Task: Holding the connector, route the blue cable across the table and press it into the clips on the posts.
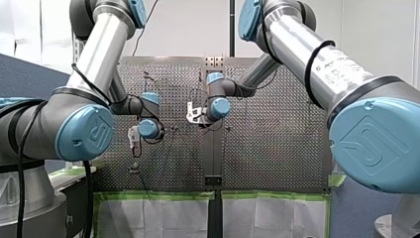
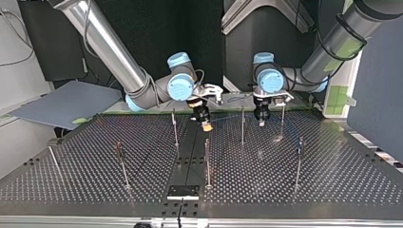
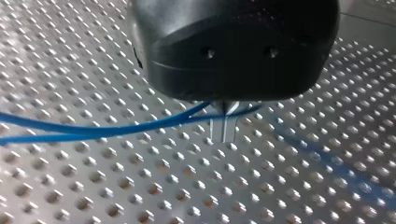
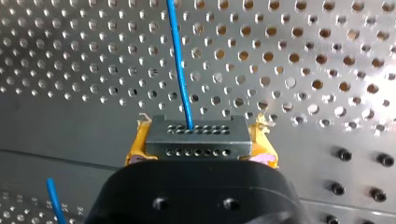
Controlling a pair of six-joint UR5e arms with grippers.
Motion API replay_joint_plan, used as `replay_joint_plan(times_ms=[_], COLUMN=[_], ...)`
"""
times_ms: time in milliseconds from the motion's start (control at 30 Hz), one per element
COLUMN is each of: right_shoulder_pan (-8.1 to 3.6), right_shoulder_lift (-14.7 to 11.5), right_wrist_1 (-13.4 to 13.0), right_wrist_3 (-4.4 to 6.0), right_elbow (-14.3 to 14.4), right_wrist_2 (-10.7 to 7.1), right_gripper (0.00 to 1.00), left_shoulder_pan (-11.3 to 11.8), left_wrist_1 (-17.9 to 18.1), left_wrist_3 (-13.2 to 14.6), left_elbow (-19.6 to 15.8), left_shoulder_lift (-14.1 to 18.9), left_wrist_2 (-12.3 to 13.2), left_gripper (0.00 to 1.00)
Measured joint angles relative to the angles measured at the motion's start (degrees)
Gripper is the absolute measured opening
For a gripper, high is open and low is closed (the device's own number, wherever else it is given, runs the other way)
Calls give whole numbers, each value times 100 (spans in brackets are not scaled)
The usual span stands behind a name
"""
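connector point(image 4: 198, 133) clenched in right gripper point(image 4: 199, 148); cable point(image 4: 180, 60) led ahead to left gripper point(image 3: 224, 130), pinched there, along arm-side edge of table point(image 2: 95, 190)

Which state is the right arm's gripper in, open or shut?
Shut: the right gripper's yellow pads clamp both sides of the dark grey perforated connector block, blue cable leaving its face.

Pale wall point(image 1: 188, 29) behind the perforated worktop point(image 2: 332, 166), green-taped white sheets point(image 1: 158, 213) below, grey-blue board point(image 2: 66, 102) aside.
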Motion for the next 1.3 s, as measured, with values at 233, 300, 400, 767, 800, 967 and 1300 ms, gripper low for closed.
replay_joint_plan(times_ms=[233, 300, 400, 767, 800, 967, 1300], right_shoulder_pan=[-122, -150, -182, -224, -225, -226, -226], right_shoulder_lift=[2, 2, 5, 9, 9, 9, 9], right_wrist_1=[-210, -245, -269, -274, -273, -269, -252], right_wrist_3=[66, 83, 95, 99, 99, 99, 99], right_elbow=[1, 1, 2, 0, 1, 4, 4], right_wrist_2=[-186, -211, -242, -293, -293, -295, -303], right_gripper=[0, 0, 0, 0, 0, 0, 0], left_shoulder_pan=[12, 13, 14, 14, 14, 14, -30], left_wrist_1=[-137, -130, -120, -366, -406, -667, -1066], left_wrist_3=[2, -1, -5, 15, 22, 93, 130], left_elbow=[325, 421, 544, 627, 628, 629, 552], left_shoulder_lift=[-128, -133, -135, -136, -135, -136, -128], left_wrist_2=[1, 0, -1, -148, -182, -311, -532], left_gripper=[2, 2, 2, 54, 62, 65, 100])
